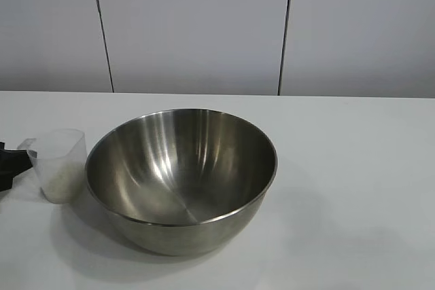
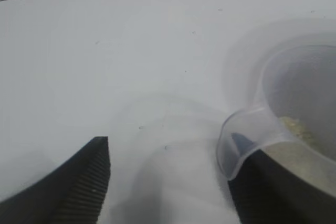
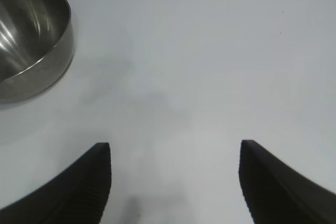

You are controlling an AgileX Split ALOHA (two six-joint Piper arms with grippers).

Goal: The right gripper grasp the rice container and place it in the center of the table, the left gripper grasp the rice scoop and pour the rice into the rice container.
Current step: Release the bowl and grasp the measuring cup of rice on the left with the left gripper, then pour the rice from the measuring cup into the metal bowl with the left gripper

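the left gripper (image 2: 168, 182) is seen with its jaws spread wide apart, nothing clamped between them. one finger (image 2: 273, 187) lies under or against the tab handle of the rice scoop (image 2: 294, 108); whether it truly touches cannot be told. the other finger (image 2: 79, 182) rests apart over bare table (image 2: 131, 51). in the exterior view only a black part of this gripper (image 1: 8, 164) is seen at the left edge, just beside the scoop's handle.

the rice scoop (image 1: 60, 164) is stood upright on the table (image 1: 353, 168), mouth upward, handle turned toward the left edge, with rice (image 1: 61, 185) heaped in its bottom. just right of it the rice container (image 1: 181, 178) is set near the table's middle, rim tilted a little toward the camera.

the right gripper (image 3: 176, 182) is held with jaws wide apart over bare table, holding nothing, well apart from the rice container (image 3: 31, 40).
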